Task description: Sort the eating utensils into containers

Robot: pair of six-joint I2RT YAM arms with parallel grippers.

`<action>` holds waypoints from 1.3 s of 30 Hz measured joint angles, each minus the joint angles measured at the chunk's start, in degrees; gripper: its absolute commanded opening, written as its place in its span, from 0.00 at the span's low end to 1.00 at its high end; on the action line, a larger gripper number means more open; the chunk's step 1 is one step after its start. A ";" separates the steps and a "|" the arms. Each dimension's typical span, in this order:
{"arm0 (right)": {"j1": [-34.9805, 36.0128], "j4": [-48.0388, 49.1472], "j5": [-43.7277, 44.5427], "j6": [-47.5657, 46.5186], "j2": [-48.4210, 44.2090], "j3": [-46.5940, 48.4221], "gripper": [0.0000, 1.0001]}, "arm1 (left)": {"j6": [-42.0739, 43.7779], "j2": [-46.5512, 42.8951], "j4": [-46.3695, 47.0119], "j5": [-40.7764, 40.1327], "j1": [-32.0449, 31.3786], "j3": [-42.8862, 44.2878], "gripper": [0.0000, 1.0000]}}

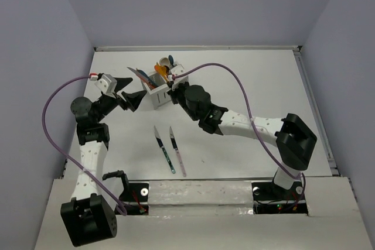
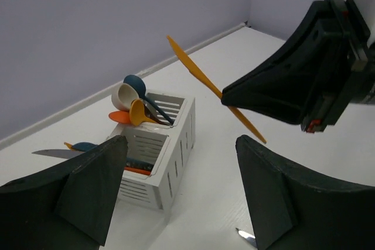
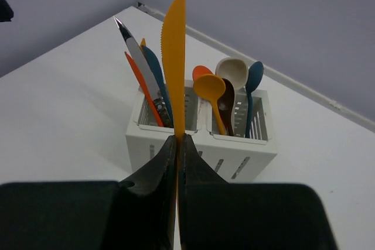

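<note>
**Sorting job, well advanced; three pieces outstanding, as far as can be seen.**

1. Two slim silver-bladed knives lie loose on the white matte table (image 1: 246, 86), nearest the arm bases. They are side by side and nearly parallel, not touching. One is the teal-handled knife (image 1: 164, 149) and the other the pale pink-handled knife (image 1: 178, 151). Both are unsorted and well apart from the box.

2. Left gripper (image 1: 133, 90): black wedge-shaped fingers spread wide with nothing between them. It sits just beside the box on its left.

3. Right gripper (image 3: 177, 144): fingers pressed together on the handle end of the flat orange plastic knife (image 3: 174, 68). The knife has a smooth matte blade, fine serrations along one edge and a rounded tip. It is held in the air, tip raised above the box, and is not yet in a compartment.

4. White slotted rectangular caddy (image 3: 234, 162): rigid plastic by the look of it, with two square compartments.
   - Left compartment in the right wrist view: knives, including a shiny silver-grey blade (image 3: 136, 57), one orange and one dark blue, all leaning.
   - Right compartment: round-bowled spoons (image 3: 225, 95) in orange, beige, brown and blue.

Judgement: the held knife belongs with the knives.
</note>
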 measured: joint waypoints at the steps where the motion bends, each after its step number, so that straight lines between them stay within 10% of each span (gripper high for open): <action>1: 0.24 0.52 0.00 -0.20 0.79 0.35 0.00 | -1.90 0.90 -0.96 -0.48 -0.35 1.46 0.85; 30: 3.54 3.32 -3.06 -0.74 4.61 3.08 0.00 | -13.99 11.69 -2.49 -16.11 -12.15 5.20 0.63; 36: 3.54 3.26 -3.13 -0.74 5.16 3.43 0.00 | -14.67 13.75 -1.79 -16.61 -14.43 5.40 0.48; 39: 3.54 3.28 -3.15 -0.74 5.31 3.48 0.00 | -14.93 14.38 -1.70 -16.83 -14.78 5.40 0.21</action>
